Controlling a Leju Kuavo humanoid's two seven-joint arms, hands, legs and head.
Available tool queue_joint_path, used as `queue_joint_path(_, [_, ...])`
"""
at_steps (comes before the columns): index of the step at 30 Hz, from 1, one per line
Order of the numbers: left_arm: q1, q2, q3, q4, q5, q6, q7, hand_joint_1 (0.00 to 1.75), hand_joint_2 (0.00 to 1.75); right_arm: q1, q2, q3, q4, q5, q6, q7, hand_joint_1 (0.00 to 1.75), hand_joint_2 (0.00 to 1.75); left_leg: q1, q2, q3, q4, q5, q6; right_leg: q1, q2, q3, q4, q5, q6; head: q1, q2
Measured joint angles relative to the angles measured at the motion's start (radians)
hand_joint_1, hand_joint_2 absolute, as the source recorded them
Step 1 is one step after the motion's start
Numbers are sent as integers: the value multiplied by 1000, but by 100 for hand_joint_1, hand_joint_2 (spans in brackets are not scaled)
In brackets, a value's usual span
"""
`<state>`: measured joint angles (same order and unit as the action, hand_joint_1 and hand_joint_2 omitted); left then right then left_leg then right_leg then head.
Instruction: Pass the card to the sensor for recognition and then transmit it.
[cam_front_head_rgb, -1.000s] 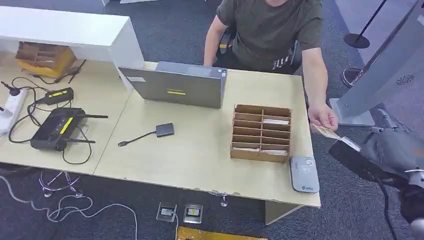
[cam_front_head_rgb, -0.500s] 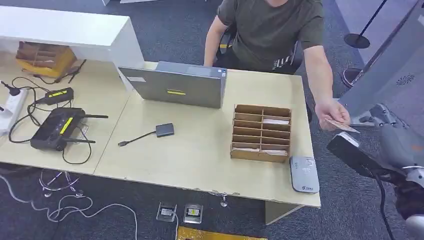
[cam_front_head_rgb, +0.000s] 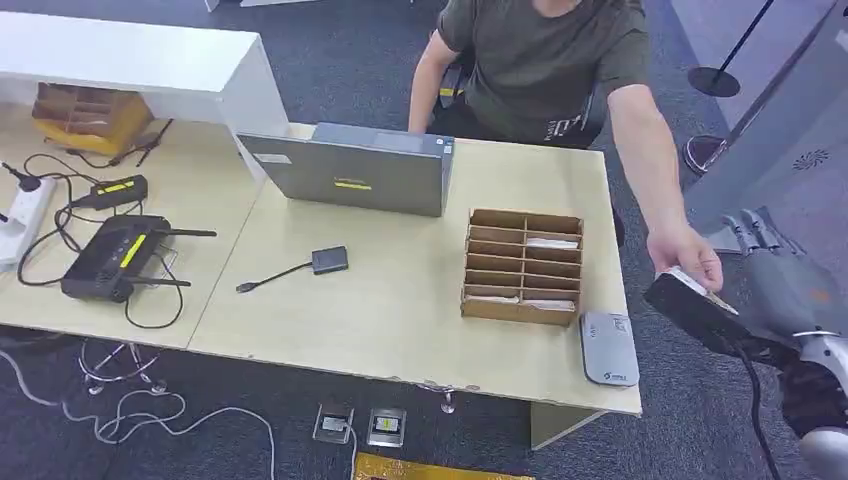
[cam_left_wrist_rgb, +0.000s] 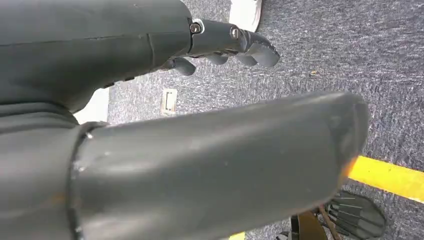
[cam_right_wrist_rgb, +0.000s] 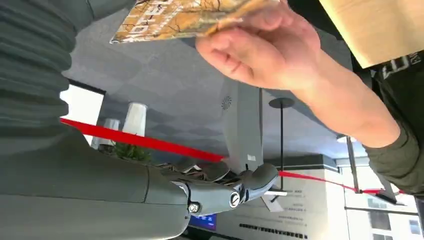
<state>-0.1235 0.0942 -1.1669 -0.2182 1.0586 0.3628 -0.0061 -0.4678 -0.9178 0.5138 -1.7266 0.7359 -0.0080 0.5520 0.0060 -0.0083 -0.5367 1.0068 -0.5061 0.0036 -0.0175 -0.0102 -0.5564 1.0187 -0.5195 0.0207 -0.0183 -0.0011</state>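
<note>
At the far left of the desk (cam_front_head_rgb: 400, 300) a black router (cam_front_head_rgb: 112, 255) with antennas sits among tangled cables (cam_front_head_rgb: 60, 215), with a small black adapter (cam_front_head_rgb: 115, 190) just behind it and a cardboard box (cam_front_head_rgb: 88, 115) tucked under a white shelf (cam_front_head_rgb: 130, 60). Toward the middle, a grey laptop (cam_front_head_rgb: 350, 178) stands open with its lid facing the robot, and a small dark dongle (cam_front_head_rgb: 328, 260) on a short lead lies on bare desk in front of it. Further right stands a cardboard sorter (cam_front_head_rgb: 522, 266) with rows of slots, a few holding papers. Just beside its near right corner, at the desk's edge, lies the grey card sensor (cam_front_head_rgb: 608, 348).

A person (cam_front_head_rgb: 545, 60) in a dark green shirt sits behind the desk and reaches an arm out past its right end. The person's hand (cam_front_head_rgb: 686, 254) pinches the card (cam_right_wrist_rgb: 185, 19), an orange-brown patterned one, holding it off the desk just above the robot's right hand (cam_front_head_rgb: 765, 265). That hand lies with its fingers (cam_right_wrist_rgb: 250, 182) spread apart and holds nothing; the card is close to it, though contact cannot be judged.

The left hand (cam_left_wrist_rgb: 190, 125) hangs over grey carpet, its fingers loosely curled and apart from the thumb, gripping nothing.
</note>
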Motion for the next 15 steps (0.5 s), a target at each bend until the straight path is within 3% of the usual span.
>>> queue_joint_path(12, [-3,0,-1,0,-7,-3,3,0,0,7,11,0,0,10,30,22,0,175,0,0,0,0,0,0,0,0,0,0,0,0,0,0])
queue_joint_path(13, [-3,0,-1,0,-8,-3,3,0,0,9,11,0,0,11,36,26,175,175,0,0,0,0,0,0,0,0,0,0,0,0,0,0])
queue_joint_path(15, [-3,0,-2,0,-8,-3,4,0,0,11,11,0,0,12,47,30,175,175,0,0,0,0,0,0,0,0,0,0,0,0,0,0])
